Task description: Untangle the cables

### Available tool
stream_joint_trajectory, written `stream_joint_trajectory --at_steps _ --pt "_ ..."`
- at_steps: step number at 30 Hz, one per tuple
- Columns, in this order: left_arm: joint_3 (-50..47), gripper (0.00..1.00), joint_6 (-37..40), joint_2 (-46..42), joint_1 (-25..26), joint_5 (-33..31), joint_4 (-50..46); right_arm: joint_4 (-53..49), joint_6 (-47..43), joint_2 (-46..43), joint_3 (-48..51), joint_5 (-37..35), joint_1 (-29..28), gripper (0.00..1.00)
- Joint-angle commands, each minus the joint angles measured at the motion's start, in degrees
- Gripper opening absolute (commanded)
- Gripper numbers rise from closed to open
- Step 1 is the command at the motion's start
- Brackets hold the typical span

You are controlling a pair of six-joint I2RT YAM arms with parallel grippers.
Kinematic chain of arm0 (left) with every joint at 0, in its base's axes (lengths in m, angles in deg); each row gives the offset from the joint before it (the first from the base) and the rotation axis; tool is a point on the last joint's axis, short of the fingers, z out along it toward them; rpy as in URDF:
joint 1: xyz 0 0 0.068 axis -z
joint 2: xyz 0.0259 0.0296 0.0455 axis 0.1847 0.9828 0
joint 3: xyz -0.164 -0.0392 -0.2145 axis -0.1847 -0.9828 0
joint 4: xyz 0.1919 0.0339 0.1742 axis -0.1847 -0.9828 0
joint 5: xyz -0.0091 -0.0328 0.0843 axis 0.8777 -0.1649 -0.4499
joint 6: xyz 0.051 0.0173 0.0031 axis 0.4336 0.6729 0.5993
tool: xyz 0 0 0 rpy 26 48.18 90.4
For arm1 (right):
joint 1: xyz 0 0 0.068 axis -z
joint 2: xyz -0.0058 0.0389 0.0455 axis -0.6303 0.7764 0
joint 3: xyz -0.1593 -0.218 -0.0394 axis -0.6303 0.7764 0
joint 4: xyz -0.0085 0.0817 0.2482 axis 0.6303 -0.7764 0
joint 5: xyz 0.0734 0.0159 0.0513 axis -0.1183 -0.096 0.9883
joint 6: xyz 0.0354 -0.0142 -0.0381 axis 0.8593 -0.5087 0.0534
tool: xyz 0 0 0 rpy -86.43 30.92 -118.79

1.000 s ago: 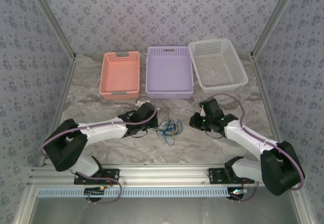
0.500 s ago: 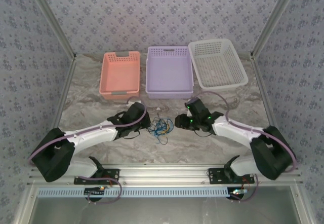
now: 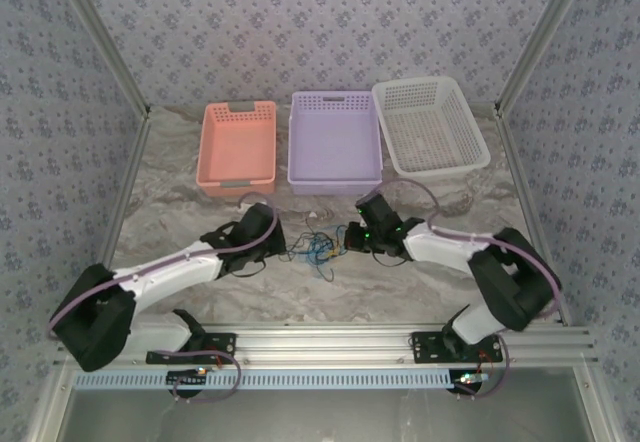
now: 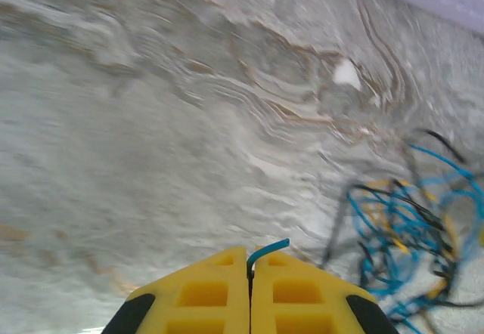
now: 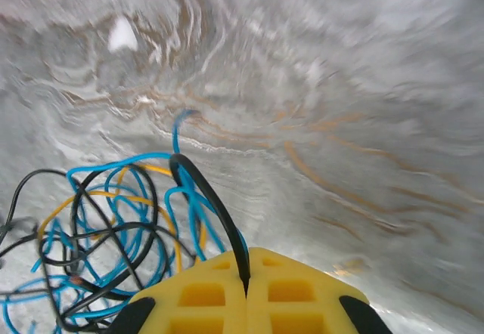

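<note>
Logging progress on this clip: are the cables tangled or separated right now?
Tangled. The cables lie in one heap on the table, black, blue and yellow loops crossing over and through each other.

A: How is the light over the table (image 3: 400, 287)?
B: Bright, even, from overhead; shadows are faint and soft-edged.
A: And both wrist views?
B: Motion blur smears the marble veining, worst toward the far edge; the cables (image 4: 408, 236) at the right look soft.

Table (image 3: 390, 287) smooth marble-look; baskets (image 3: 334, 180) perforated plastic; cables (image 3: 318, 250) w/ glossy sheath; end effector fingers (image 4: 204, 296) matt plastic.
</note>
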Motion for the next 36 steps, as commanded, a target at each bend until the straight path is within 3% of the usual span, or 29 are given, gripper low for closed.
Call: stream_joint_trajectory --at_steps 1,5,10,19,23,27,28,34,36 --pt "-2.6 0.00 2.0 -4.8 -4.9 -0.7 -5.2 -6.5 -2.2 -6.9 1.0 -4.0 2.9 0.00" --pt "-4.4 0.00 3.9 -8.1 -10.5 3.0 -5.8 -10.3 -4.0 -11.2 1.0 -2.6 6.6 0.00" --pt "-3.9 0.00 5.6 -9.3 -13.8 4.2 -7.8 -11.9 -4.6 -12.0 0.7 -3.3 8.3 0.00" --pt "-2.6 0.00 7.4 -10.1 -16.3 0.3 -12.8 -15.4 -3.5 -15.8 1.3 -4.4 14.0 0.00" --pt "-2.7 0.00 7.2 -9.0 -16.4 2.4 -10.8 -15.0 -3.7 -14.5 0.6 -4.0 12.9 0.00" --pt "-2.6 0.00 7.6 -7.6 -14.7 10.7 -4.4 -12.4 -4.0 -10.4 0.2 -3.2 9.4 0.00" --pt "-1.5 0.03 7.7 -7.6 -13.6 10.9 -4.7 -12.2 -4.2 -9.6 -0.1 -3.5 8.6 0.00" --pt "6.0 0.47 8.3 -9.9 -7.7 10.1 -11.1 -11.1 -5.9 -7.1 -1.2 -2.1 6.5 0.00" --pt "9.4 0.54 8.0 -10.3 -5.0 8.3 -14.2 -11.4 -5.9 -6.6 -1.6 -2.1 6.0 0.00"
